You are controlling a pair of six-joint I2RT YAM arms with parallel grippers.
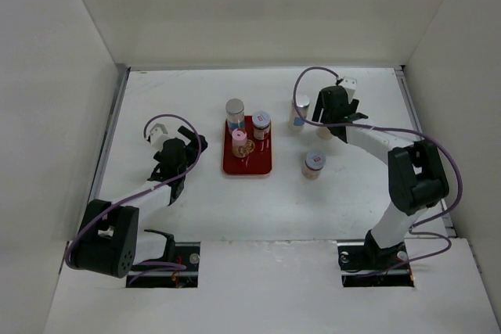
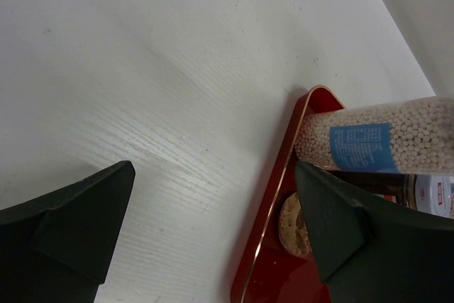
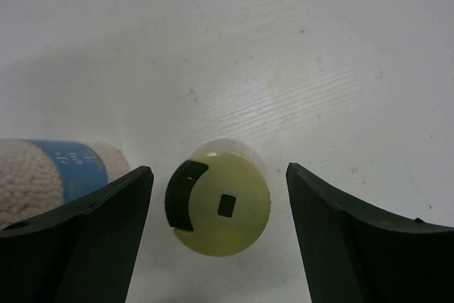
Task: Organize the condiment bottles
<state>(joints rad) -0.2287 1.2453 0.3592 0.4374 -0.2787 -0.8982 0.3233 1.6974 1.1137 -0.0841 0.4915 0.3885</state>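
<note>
A red tray [image 1: 249, 163] holds a silver-capped jar [image 1: 235, 108], a red-labelled jar [image 1: 261, 123] and a pink-capped jar [image 1: 239, 144]. A blue-labelled bottle [image 1: 300, 111] and a white-topped jar [image 1: 315, 163] stand on the table to its right. My right gripper [image 1: 324, 124] is open, directly above a yellow-cream-capped shaker [image 3: 220, 204], its fingers either side without touching. The blue-labelled bottle [image 3: 50, 172] is just left of it. My left gripper [image 1: 194, 146] is open and empty beside the tray's left rim [image 2: 273, 204]. The bead-filled blue-labelled jar [image 2: 383, 140] shows there.
White walls enclose the table on three sides. A raised rail runs along the left edge [image 1: 109, 138] and the right edge [image 1: 415, 115]. A jar of brown granules [image 2: 292, 226] stands in the tray behind my left gripper's right finger [image 2: 355, 239].
</note>
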